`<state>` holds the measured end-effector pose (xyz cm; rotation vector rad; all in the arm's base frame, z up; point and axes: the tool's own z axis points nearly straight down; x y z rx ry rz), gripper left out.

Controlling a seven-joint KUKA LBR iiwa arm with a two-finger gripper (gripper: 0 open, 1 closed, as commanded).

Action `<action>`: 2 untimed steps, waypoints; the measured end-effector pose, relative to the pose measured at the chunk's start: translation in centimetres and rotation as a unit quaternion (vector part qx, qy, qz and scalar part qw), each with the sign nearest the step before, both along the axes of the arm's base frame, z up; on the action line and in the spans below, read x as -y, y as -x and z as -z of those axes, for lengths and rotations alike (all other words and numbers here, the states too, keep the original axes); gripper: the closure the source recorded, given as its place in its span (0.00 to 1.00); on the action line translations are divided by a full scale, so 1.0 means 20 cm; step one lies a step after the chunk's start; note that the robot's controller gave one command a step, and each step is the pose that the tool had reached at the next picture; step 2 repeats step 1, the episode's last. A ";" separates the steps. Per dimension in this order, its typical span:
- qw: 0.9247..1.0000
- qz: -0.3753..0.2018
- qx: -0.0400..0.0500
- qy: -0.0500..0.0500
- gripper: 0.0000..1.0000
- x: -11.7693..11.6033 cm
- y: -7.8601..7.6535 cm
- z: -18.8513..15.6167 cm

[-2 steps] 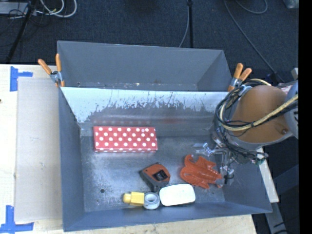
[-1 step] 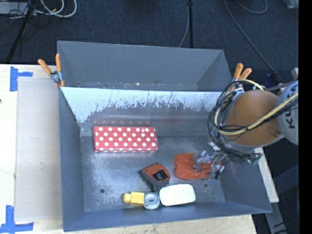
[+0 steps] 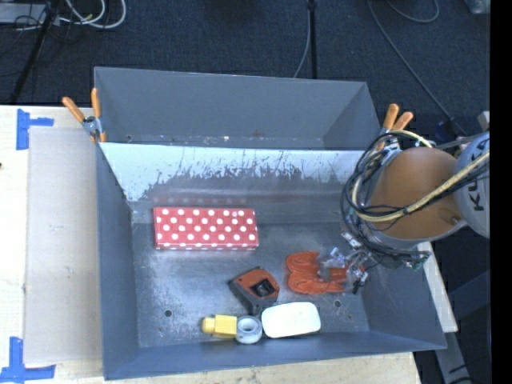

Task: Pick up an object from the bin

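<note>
My gripper (image 3: 340,274) is low at the right side of the bin, its fingertips down on the right end of a crumpled orange-red thing (image 3: 306,273) that lies on the bin floor. How far apart the tips stand is hidden among the clutter there. Just left of that lies a small black and orange tape measure (image 3: 255,286). In front of it, near the bin's front wall, rests a white rounded soap-like block (image 3: 291,320).
A red box with white dots (image 3: 206,228) lies flat at the back left of the floor. A yellow and grey-capped small piece (image 3: 232,327) sits by the front wall, left of the white block. The arm's orange cover and cables hang over the right rim.
</note>
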<state>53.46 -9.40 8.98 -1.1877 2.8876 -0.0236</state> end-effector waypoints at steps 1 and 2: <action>1.000 -0.028 0.000 0.001 1.00 0.00 -0.11 0.03; 1.000 -0.028 0.000 0.001 1.00 0.00 -0.11 0.03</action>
